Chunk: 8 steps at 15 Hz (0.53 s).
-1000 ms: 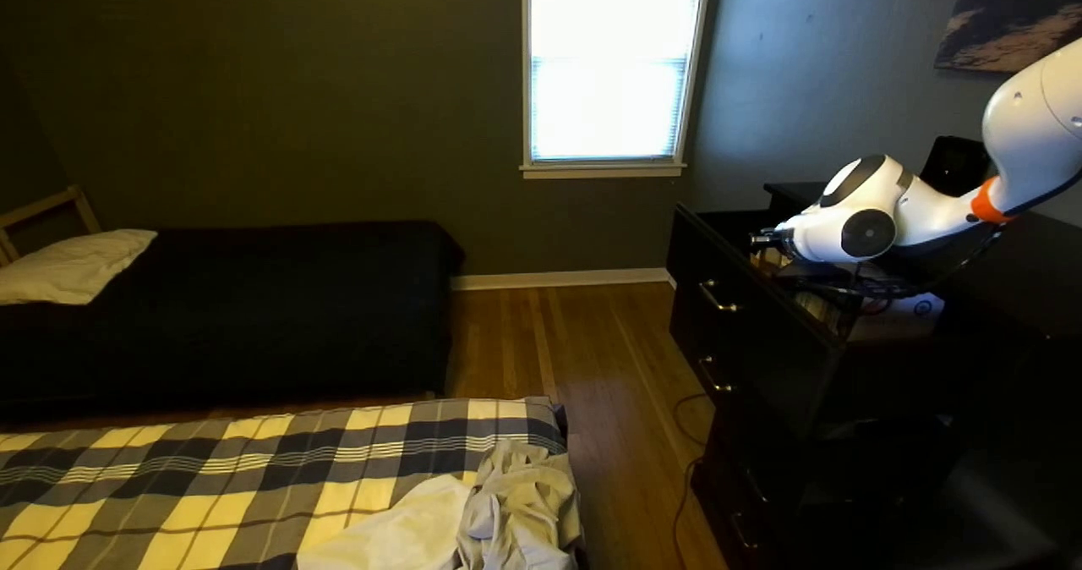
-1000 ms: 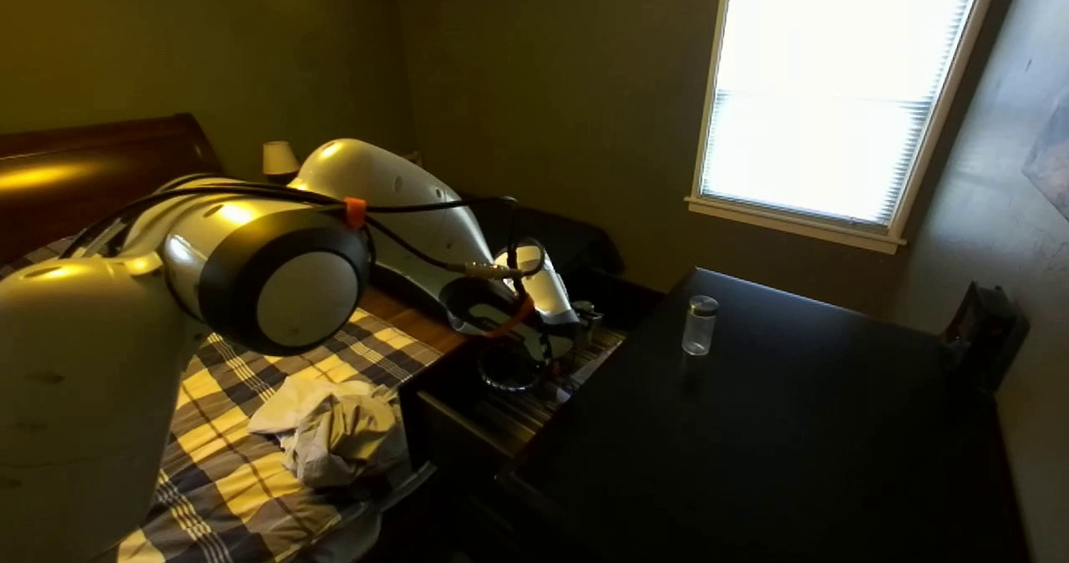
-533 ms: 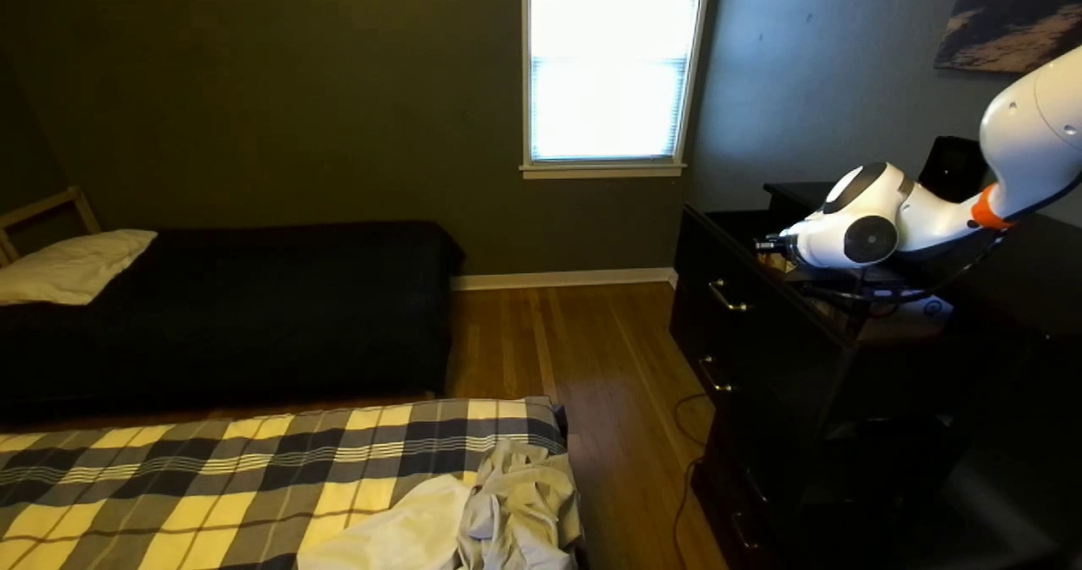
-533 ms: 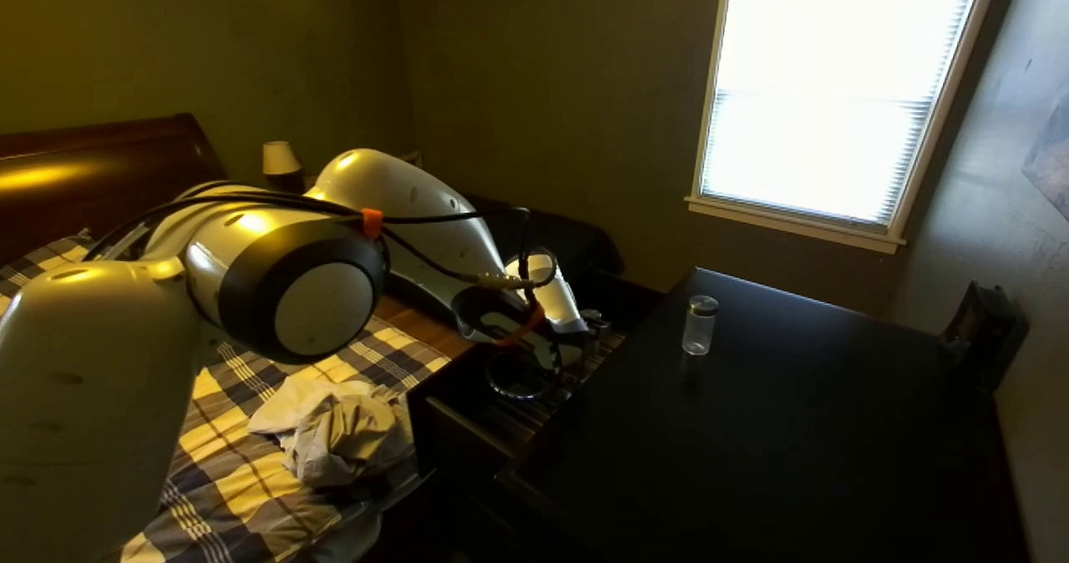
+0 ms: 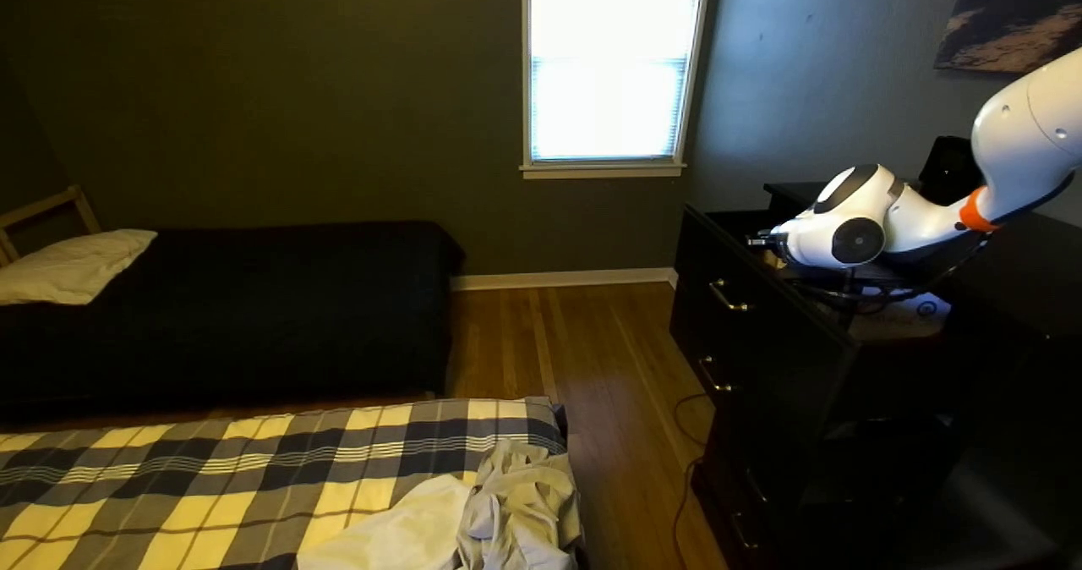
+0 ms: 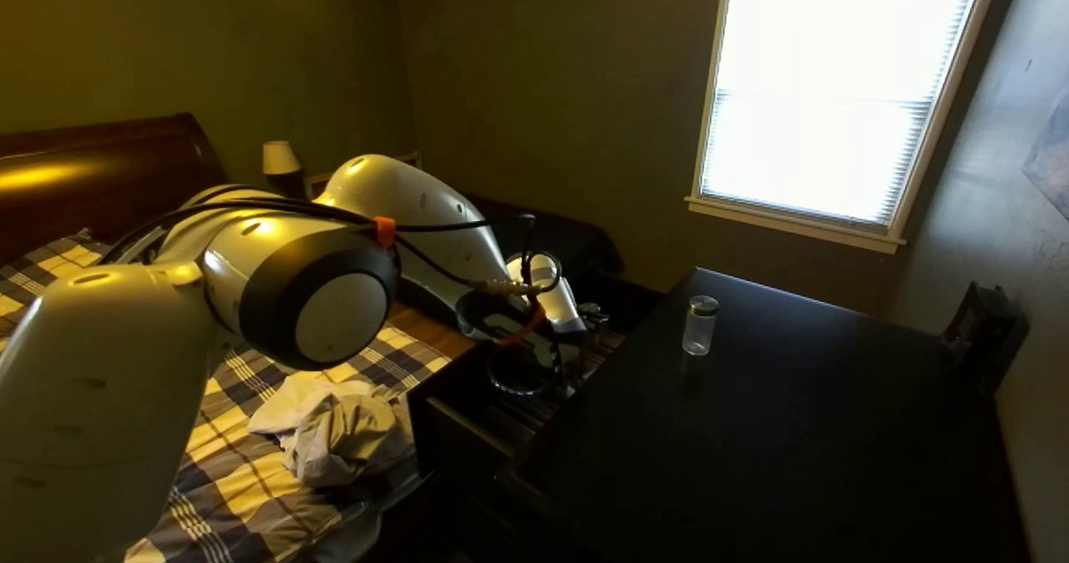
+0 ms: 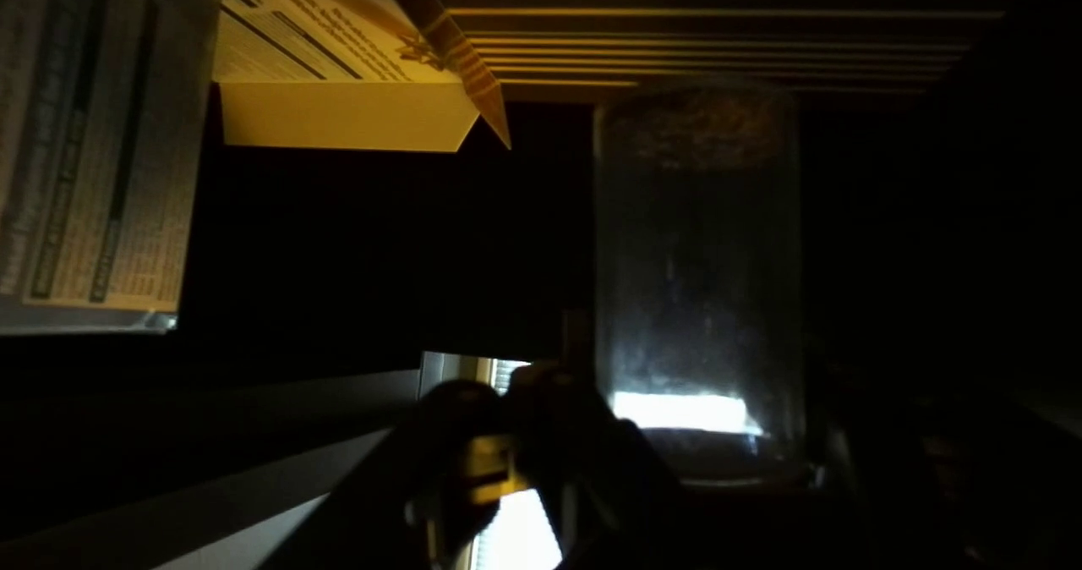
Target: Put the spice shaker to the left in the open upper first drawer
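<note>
Claw [image 5: 756, 240] hangs over the drawer [image 5: 773, 299] (if it grips, I cannot judge); the spice shaker [image 7: 697, 274] seems light, slippery, best held around its middle

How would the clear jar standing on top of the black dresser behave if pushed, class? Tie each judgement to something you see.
The clear jar might tip if pushed high up, since it stands taller than it is wide. Once down, it could roll, because its sides look round. Pushed low, it may slide, as the dresser top looks smooth.
</note>
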Each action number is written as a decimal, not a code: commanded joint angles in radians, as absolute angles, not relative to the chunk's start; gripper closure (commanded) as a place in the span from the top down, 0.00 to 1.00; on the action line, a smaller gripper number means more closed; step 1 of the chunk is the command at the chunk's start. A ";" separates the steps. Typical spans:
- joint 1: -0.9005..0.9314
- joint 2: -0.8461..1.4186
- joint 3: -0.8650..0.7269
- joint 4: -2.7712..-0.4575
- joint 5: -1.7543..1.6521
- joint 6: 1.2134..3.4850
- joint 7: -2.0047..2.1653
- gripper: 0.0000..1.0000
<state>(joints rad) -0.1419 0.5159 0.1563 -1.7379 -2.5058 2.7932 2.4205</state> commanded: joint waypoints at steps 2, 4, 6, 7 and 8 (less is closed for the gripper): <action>-0.171 0.567 0.196 -1.713 -2.517 2.748 2.428 0.23; -0.176 0.566 0.195 -1.716 -2.517 2.758 2.426 0.73; -0.182 0.565 0.199 -1.714 -2.517 2.761 2.423 0.80; -0.183 0.563 0.199 -1.717 -2.517 2.761 2.422 0.87; -0.185 0.562 0.201 -1.719 -2.517 2.762 2.422 0.95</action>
<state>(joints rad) -0.1652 0.5235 0.1757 -1.7336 -2.5057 2.7766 2.3994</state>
